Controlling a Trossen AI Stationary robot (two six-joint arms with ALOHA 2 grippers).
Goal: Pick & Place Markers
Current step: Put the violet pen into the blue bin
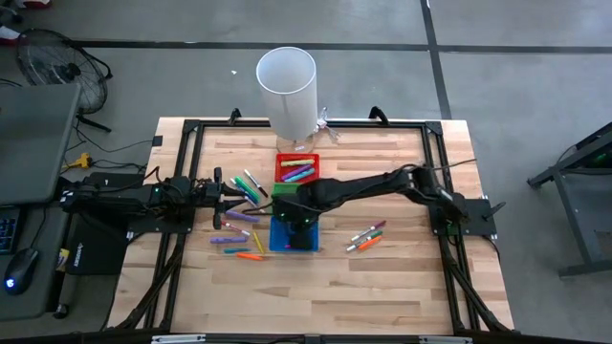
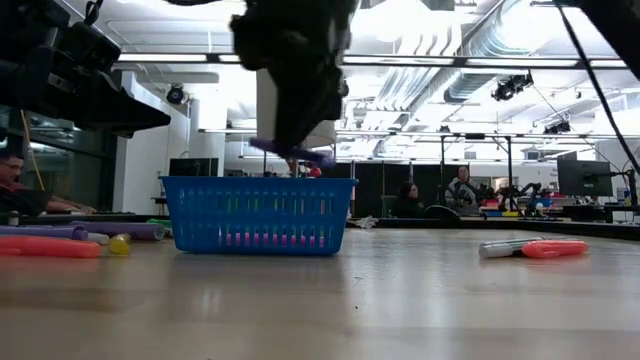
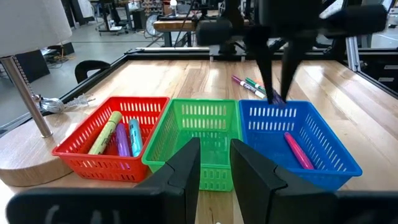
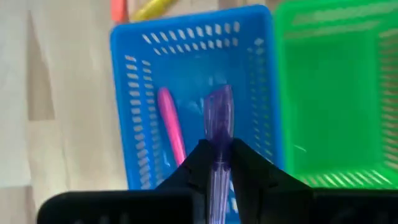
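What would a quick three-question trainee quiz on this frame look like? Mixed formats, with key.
1. True or false: the right gripper is shut on a purple marker above the blue bin.
2. Which bin shows no marker inside? A red bin B green bin C blue bin
3. Fill in: the marker already lying in the blue bin is ____.

Key: 1 true; 2 B; 3 pink. The left gripper waits beside the bins, fingers apart and holding nothing.

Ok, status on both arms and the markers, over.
Right gripper shut on purple marker, above blue bin. Pink marker already inside. Left gripper empty, waiting. Nothing blocking.
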